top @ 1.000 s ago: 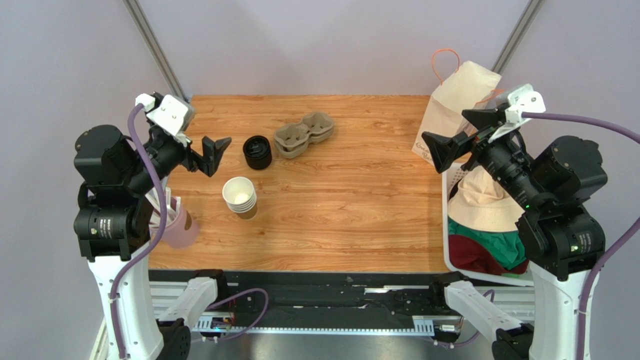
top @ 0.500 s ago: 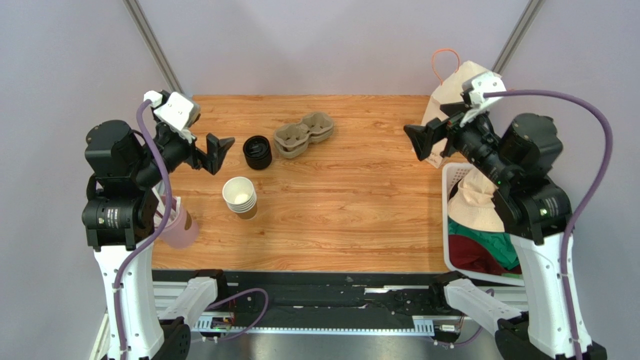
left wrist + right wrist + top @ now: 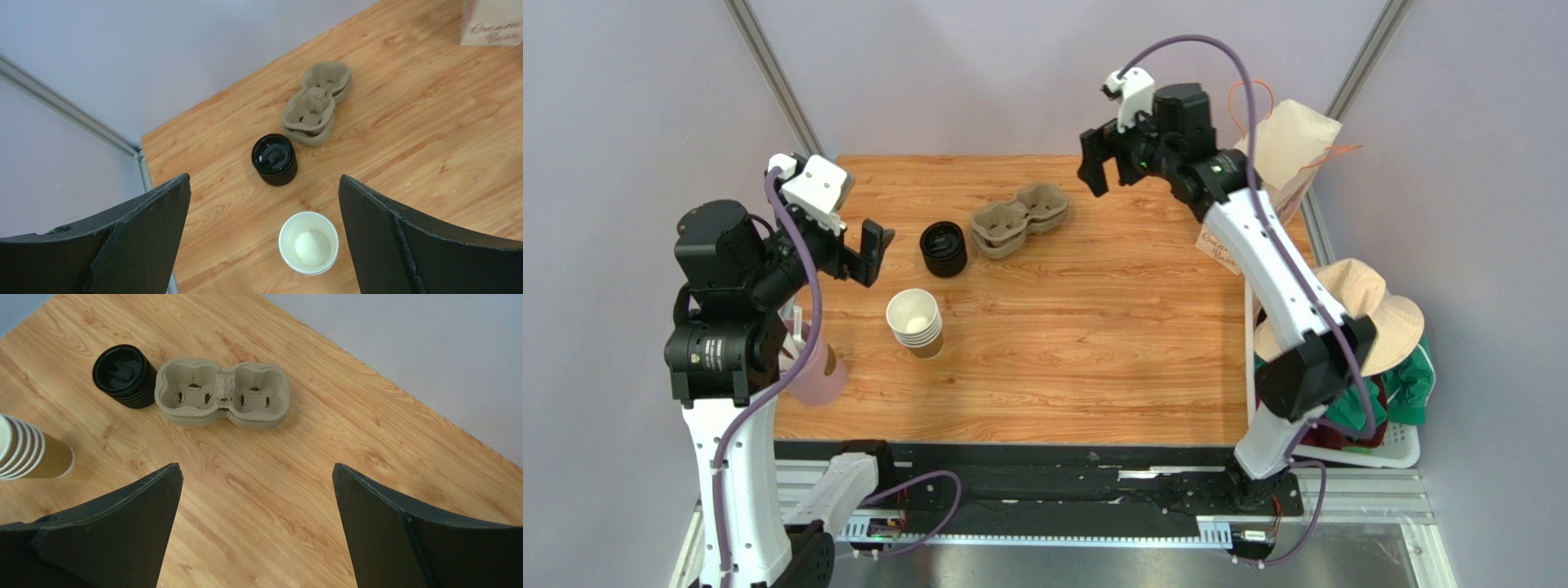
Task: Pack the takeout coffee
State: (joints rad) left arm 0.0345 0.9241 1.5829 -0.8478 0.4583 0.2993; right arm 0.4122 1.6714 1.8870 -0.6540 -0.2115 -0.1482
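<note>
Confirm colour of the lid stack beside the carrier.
The lid stack is glossy black; right wrist view shows it best.

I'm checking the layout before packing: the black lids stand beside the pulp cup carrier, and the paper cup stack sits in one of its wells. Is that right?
Not quite. The paper cup stack stands on the table, apart from the pulp cup carrier, whose wells are empty. The black lids do stand beside the carrier. The top view shows it.

place: lab test cell | evidence: bare grey walls (image 3: pixel 1038 74), 2 metal frame poles (image 3: pixel 775 80), wooden table (image 3: pixel 1112 355)
</note>
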